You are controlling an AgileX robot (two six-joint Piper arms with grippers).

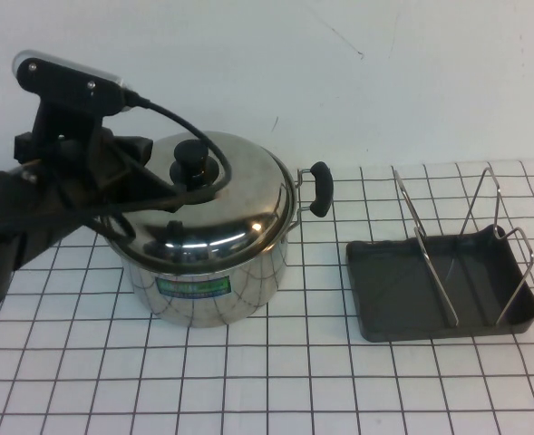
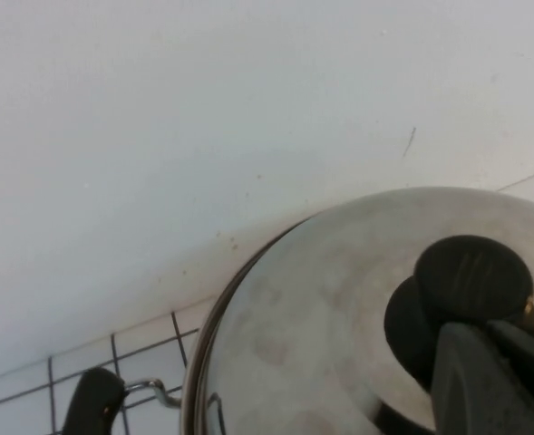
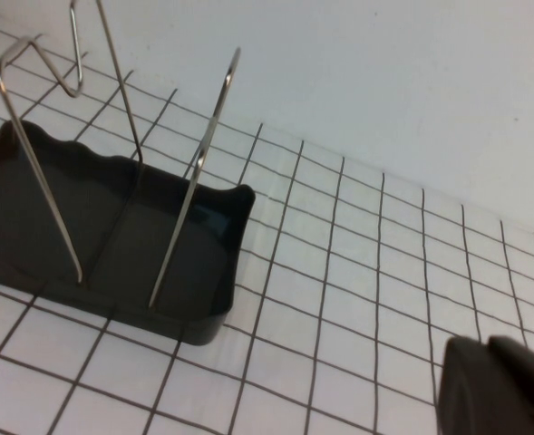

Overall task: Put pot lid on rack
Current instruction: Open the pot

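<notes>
Left gripper (image 1: 162, 181): lid (image 1: 221, 208); right gripper (image 3: 498, 390): nothing

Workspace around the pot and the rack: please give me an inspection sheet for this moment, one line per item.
Surface: white table with a black grid.
Job's things: pot lid sits closed on the steel pot; rack lies to the pot's right, apart from it, nothing between its wire dividers.
Clutter: nothing seen.
Grippers: left gripper is at the lid's black knob; whether it grips cannot be told. Right gripper shows only in its wrist view, near the rack, holding nothing visible.
Cables: one black cable runs from the left wrist camera over the lid.
Surroundings: plain white wall behind the table.
</notes>
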